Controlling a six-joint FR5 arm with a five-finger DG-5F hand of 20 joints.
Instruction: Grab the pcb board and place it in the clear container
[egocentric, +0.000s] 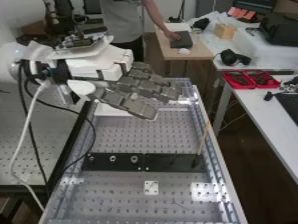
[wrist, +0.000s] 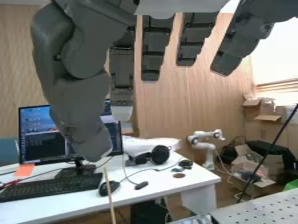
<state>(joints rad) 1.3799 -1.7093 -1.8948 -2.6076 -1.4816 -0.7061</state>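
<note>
In high view, the hand (egocentric: 136, 87) is over the far part of the perforated plate (egocentric: 126, 132), fingers straight, slightly spread, holding nothing. The small white square piece (egocentric: 151, 188) lies flat nearer to the camera, poss. the pcb, but I can't confirm. If so, prob. light, stiff, fragile: pinch by opp. edges, w/o pressing its face. The pale object (egocentric: 112, 110), partly hidden by the hand, may be the container; unclear. In wrist view, fingers hang apart, upper parts cut off.
</note>
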